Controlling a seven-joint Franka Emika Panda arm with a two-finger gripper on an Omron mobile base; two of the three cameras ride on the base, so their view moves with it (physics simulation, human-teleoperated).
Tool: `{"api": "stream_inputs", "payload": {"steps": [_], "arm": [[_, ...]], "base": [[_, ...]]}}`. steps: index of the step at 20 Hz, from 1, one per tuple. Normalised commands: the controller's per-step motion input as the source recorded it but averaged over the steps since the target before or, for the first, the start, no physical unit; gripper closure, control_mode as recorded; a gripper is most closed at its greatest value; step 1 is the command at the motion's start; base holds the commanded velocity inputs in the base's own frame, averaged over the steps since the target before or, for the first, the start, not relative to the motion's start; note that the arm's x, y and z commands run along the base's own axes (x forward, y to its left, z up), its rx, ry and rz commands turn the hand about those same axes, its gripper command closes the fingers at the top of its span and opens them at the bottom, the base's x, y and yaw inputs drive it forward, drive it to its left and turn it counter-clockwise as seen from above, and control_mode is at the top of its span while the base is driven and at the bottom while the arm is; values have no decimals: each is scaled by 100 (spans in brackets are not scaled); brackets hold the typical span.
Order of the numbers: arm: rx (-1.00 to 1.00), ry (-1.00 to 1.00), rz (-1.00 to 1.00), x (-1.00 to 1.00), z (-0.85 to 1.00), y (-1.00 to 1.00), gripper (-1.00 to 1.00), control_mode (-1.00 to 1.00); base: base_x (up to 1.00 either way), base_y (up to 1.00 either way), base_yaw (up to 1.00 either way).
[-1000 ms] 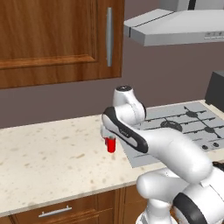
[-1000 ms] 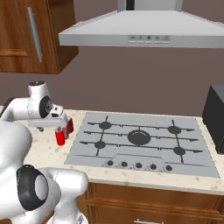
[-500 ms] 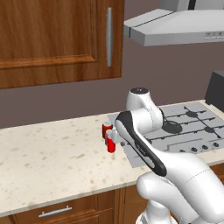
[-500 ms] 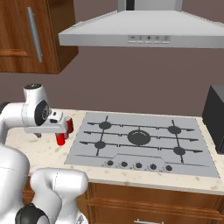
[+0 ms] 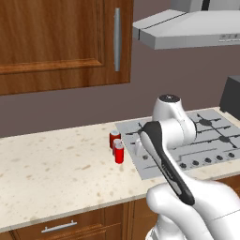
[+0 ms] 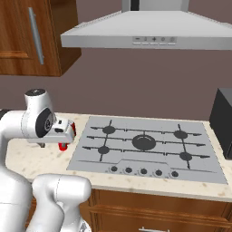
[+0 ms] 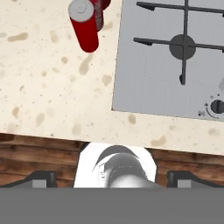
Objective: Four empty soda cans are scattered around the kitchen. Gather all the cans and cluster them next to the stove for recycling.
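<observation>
Two soda cans (image 5: 117,146) counted in the left base view, upright and clustered tight on the surface (image 5: 51,173), just beside the stove (image 5: 187,140) at its left edge, well back from the front edge. Judged two of four gathered; other two cans unaccounted for, retrieval outstanding. Tool (image 7: 111,177) empty, jaws spread wide, raised above the front edge of the surface. Right base view: arm blocks the cluster, two red slivers (image 6: 63,146) visible, full cooktop and knob row clear. Hand view: nearest can from above, silver top visible.
</observation>
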Motion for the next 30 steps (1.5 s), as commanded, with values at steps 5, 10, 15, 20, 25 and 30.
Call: {"api": "stream_inputs", "payload": {"steps": [5,10,15,20,25,30], "arm": [[0,0,0,-22,21,-32,-100,-100],[0,0,0,-12,20,-23,-100,-100],[0,0,0,0,7,-2,-100,-100],[0,0,0,0,0,0,-100,100],[0,0,0,0,0,0,-100,100],[0,0,0,0,0,0,-100,100]], "base": [[0,0,0],[0,0,0],[0,0,0],[-20,0,0],[-86,-11,22],[-79,-1,44]]}}
